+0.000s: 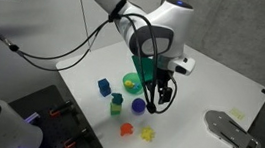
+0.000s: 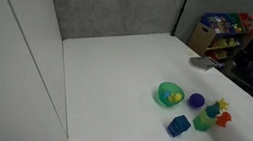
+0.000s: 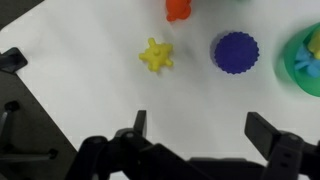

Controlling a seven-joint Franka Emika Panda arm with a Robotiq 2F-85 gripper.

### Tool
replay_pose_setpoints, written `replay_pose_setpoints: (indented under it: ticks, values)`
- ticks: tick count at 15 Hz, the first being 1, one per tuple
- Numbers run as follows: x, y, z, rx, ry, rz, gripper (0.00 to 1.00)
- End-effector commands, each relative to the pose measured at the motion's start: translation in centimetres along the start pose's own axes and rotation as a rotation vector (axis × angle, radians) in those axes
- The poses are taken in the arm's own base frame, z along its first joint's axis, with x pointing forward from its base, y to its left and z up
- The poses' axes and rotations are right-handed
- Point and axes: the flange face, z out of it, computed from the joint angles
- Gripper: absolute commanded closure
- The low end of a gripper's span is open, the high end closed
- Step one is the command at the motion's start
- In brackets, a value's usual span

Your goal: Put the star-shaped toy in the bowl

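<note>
Spread wide and empty, the claw point(image 3: 200, 132) hangs above the white tabletop point(image 3: 70, 80) with nothing between its fingers; in the wrist view the two fingers point(image 3: 138, 125) stand well apart at the lower edge, which reads as readiness for a grasp not yet begun. The star-shaped toy point(image 3: 155, 55) lies flat on the tabletop ahead of the claw, nearer the side of one finger than the middle of the gap; it touches no other toy, so there looks to be room to close on it from above. Just beside it sits the purple round toy point(image 3: 235, 52); the orange-red toy point(image 3: 180, 10) lies a little beyond; the bowl point(image 3: 305, 60) shows at the edge of that view, near the purple one. In an exterior view the claw point(image 1: 160, 99) hovers high over the purple round toy point(image 1: 139, 106), with the star-shaped toy point(image 1: 148, 134) nearer the table edge and the bowl point(image 1: 132, 82) just behind; in an exterior view the bowl point(image 2: 171, 93) seems to hold something small already, though I cannot tell what. My judgement: the approach is in hand, the task barely started; the next move calls for centring the gap over the star before lowering, since its spikes may let it twist or slip, and the purple toy is close enough to be nudged.
</note>
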Motion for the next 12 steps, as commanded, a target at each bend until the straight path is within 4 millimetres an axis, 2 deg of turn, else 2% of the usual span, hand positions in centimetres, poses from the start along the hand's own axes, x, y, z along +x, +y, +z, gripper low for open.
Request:
replay_pose_setpoints:
  ticks: [1, 5, 6, 12]
  values:
    - [1.1, -0.2, 3.9, -0.024, -0.022, 0.039, 0.00]
    - [1.5, 0.1, 7.4, -0.051, -0.060, 0.056, 0.00]
    - [0.5, -0.1, 6.9, -0.041, -0.062, 0.027, 0.00]
    - [0.9, 0.2, 8.6, -0.054, -0.065, 0.032, 0.00]
